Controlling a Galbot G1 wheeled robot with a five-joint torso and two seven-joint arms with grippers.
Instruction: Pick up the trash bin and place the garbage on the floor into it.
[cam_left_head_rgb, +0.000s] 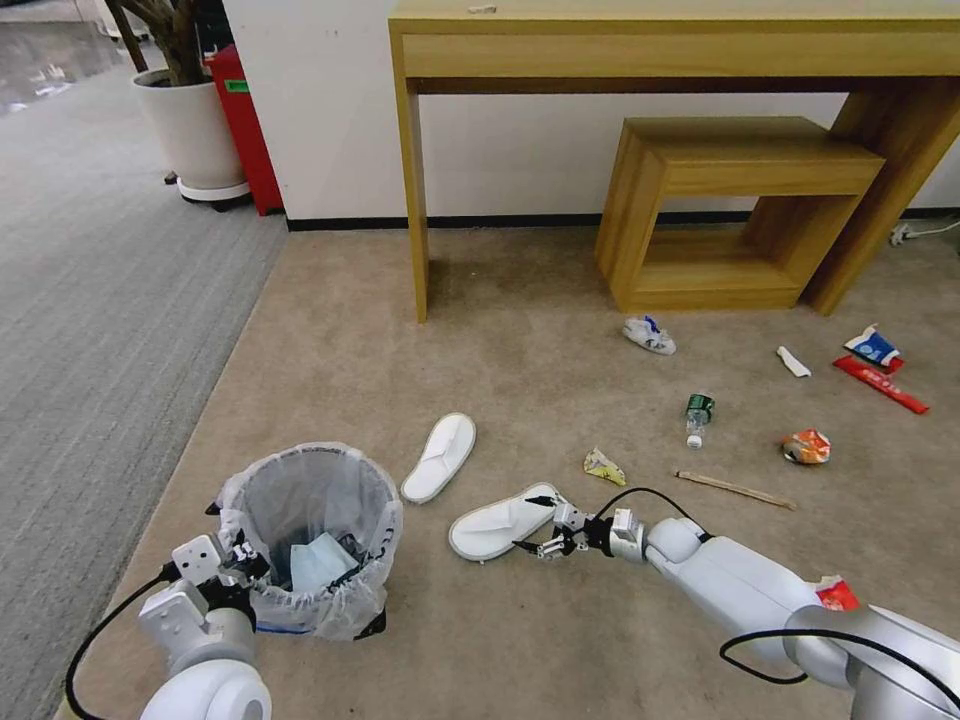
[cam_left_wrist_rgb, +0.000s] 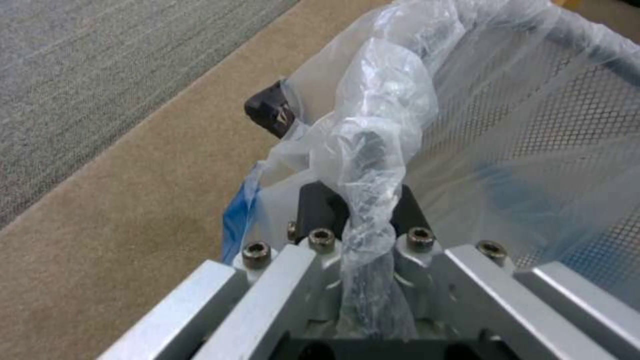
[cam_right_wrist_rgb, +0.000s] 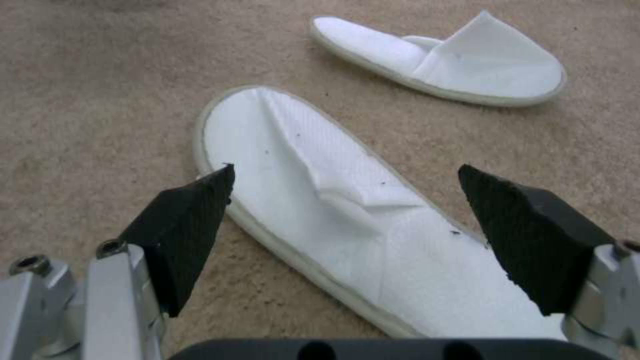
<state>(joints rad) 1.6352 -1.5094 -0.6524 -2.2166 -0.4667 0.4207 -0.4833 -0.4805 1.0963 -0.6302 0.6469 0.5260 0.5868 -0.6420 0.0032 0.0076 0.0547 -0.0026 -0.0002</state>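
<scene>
Between the right end effector's (cam_right_wrist_rgb: 347, 200) spread fingers lies a slipper (cam_right_wrist_rgb: 347, 220).

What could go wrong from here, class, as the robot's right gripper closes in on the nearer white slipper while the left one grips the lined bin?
1. The open right gripper straddles the flat white fabric slipper across its width; the fingers may pinch only loose upper fabric, or slide off.

2. The left gripper is shut on the round mesh bin through its crinkled plastic liner; the liner could slip or tear.

3. A long slipper may catch the rim.
</scene>
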